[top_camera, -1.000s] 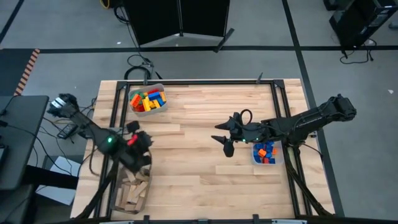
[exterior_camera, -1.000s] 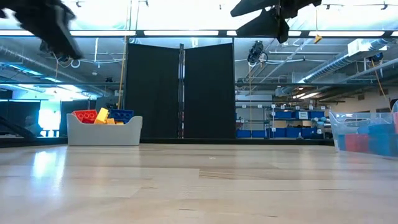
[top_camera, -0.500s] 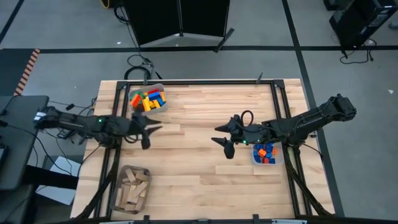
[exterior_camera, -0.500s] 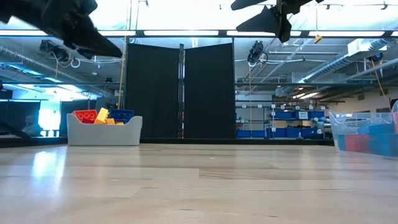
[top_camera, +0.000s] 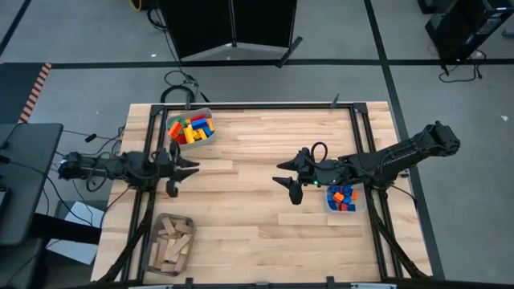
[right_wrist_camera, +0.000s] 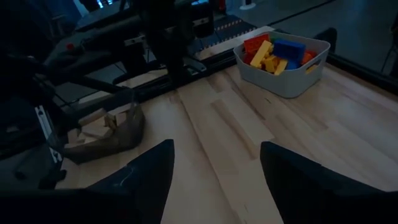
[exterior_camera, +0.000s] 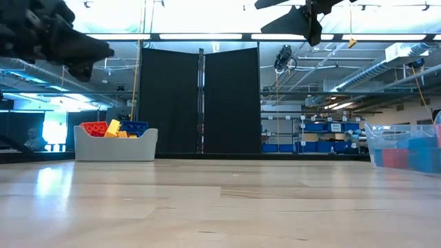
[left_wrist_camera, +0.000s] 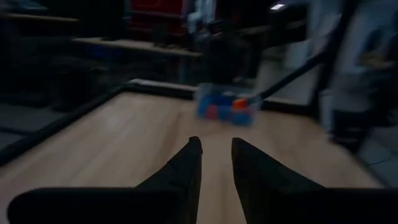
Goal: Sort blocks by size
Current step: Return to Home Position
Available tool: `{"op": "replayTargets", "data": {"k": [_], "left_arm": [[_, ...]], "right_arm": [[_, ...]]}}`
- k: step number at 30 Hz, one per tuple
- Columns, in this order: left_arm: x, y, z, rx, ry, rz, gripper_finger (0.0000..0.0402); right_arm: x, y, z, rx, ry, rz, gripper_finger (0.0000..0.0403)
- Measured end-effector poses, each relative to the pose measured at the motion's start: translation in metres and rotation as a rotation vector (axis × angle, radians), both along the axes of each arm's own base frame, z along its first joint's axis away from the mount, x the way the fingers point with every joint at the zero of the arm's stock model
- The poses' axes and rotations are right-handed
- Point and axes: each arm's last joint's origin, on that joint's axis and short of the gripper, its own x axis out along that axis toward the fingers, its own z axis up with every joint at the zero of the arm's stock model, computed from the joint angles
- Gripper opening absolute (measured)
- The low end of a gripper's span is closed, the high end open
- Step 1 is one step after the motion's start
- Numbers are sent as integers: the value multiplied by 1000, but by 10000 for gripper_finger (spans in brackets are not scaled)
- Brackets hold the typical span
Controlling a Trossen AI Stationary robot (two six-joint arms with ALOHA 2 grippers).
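Coloured studded blocks [top_camera: 191,128] lie piled in a grey bin [exterior_camera: 114,146] at the table's far left. More blocks [top_camera: 344,196] fill a clear bin [exterior_camera: 406,148] by the right edge. Tan wooden pieces [top_camera: 171,245] sit in a bin at the near left. My left gripper [top_camera: 186,172] hovers at the left edge, between the grey bin and the wooden pieces, pointing level toward the right. Its fingers [left_wrist_camera: 193,155] are a narrow gap apart with nothing between them. My right gripper [top_camera: 286,180] hangs open and empty, left of the clear bin.
Black frame rails [top_camera: 148,136] run along the table's left, far and right edges. A black screen [exterior_camera: 200,100] stands beyond the far edge. Bare wood [top_camera: 257,225] lies between the two arms and toward the near edge.
My left gripper has left the bin of wooden pieces, gone toward the far edge and then drawn back toward the left edge. It has tipped up from pointing down to level and has kept about the same height. My right arm has kept still.
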Motion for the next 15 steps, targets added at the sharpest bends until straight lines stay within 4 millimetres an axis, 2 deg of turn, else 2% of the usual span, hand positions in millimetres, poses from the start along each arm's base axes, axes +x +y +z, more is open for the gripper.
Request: {"op": "replayTargets", "data": {"k": [3,9,13,15], "left_arm": [[-4,-1,-1,-25,-48,-69,97],[-5,0,-6,-22,-58,-40,97],[0,-1,-23,-37,-66,-41,97],[0,-1,-25,-54,-53,-41,97]], "right_arm": [[0,0,0,0,-2,0,254],[0,0,1,10,-12,-3,257],[0,1,1,41,-21,-12,253],[0,1,1,44,-22,-12,252]]}}
